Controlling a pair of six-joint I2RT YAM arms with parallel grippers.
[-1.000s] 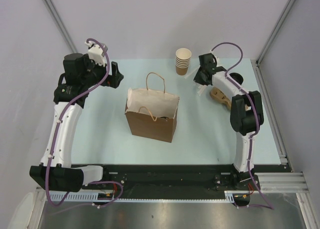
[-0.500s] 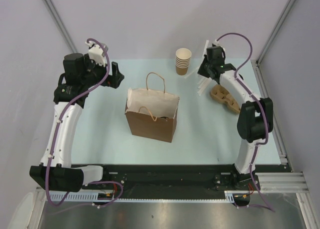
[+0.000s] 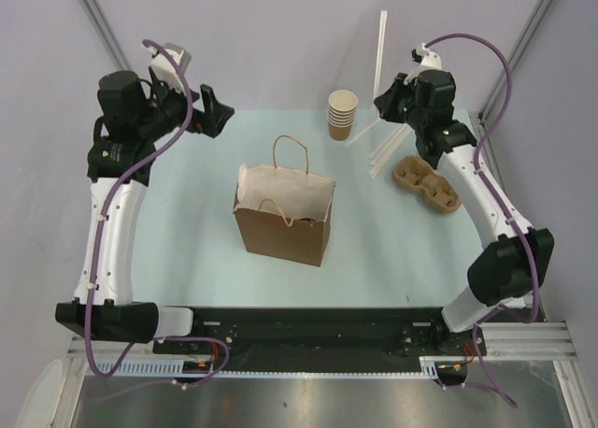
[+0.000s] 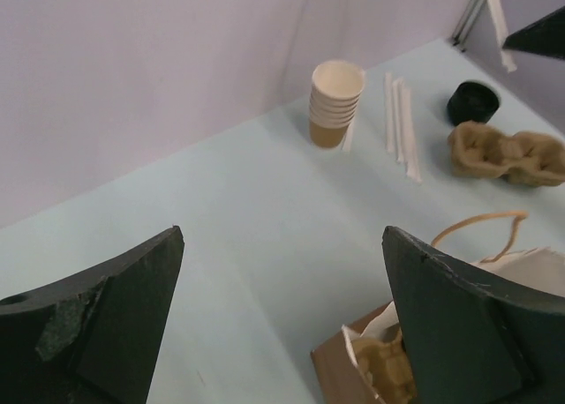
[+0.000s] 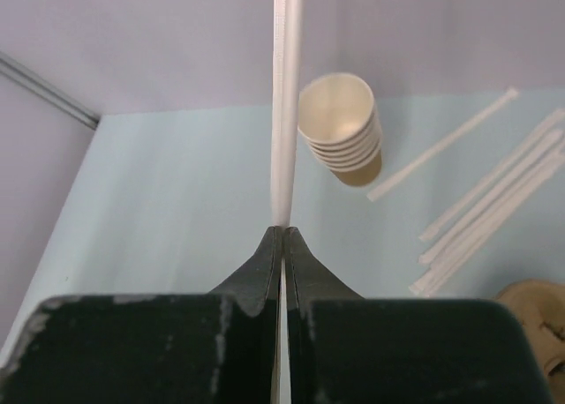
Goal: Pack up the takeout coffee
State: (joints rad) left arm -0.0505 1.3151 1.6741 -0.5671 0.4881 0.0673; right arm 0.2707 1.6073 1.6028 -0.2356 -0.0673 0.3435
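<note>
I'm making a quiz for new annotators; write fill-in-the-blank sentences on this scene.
The right end effector is shut on a ____.
The left end effector is ____.
The tray lies nearest the ____ arm.
The lidless cups sit in one ____.
Missing words: straw; open; right; stack.

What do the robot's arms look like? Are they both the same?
Yes, they match. The left arm and right arm are white tubes with chunky black joints. A purple cable loops along each one. The left gripper and right gripper each have two black, wedge-shaped fingers that narrow to points.
</note>
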